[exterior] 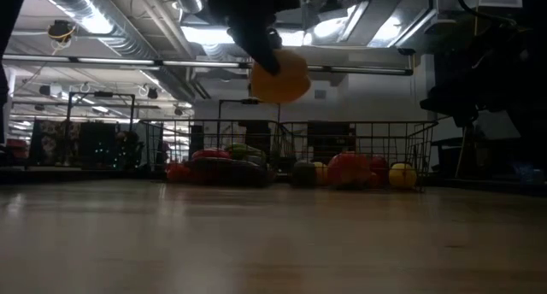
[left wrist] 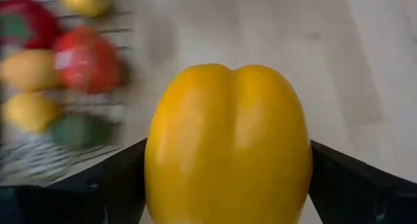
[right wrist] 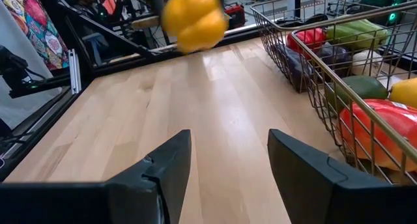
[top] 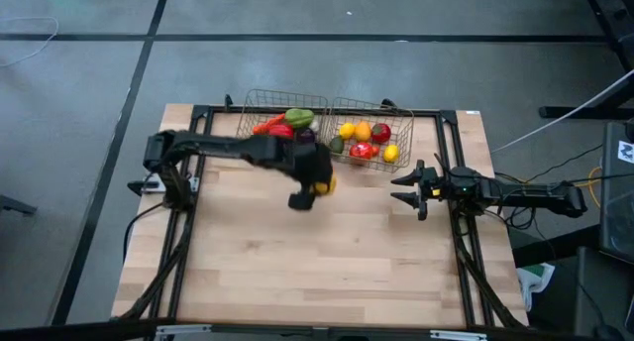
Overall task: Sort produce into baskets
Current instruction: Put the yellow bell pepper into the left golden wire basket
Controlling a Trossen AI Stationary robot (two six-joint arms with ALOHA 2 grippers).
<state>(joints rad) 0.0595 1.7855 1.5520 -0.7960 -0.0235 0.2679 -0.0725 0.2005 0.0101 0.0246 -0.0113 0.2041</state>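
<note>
We see the left gripper [top: 319,185], fingers clamped on a glossy yellow toy pepper [left wrist: 228,142], carrying it clear of the surface toward the wire baskets [top: 260,108]; the right gripper [top: 408,187] waits, fingers parted, empty.

The low view is backlit by ceiling strip lights [exterior: 94,22] at eleven o'clock; the yellow pepper [left wrist: 228,146] is motion-blurred.

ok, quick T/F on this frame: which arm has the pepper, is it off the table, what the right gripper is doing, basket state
1. The left gripper holds the yellow pepper. True.
2. The pepper rests on the table. False: it hangs in the air, clear of the wood.
3. The right gripper grips a lemon. False: it is open and empty, by the right table edge.
4. Both baskets already hold produce. True.
</note>
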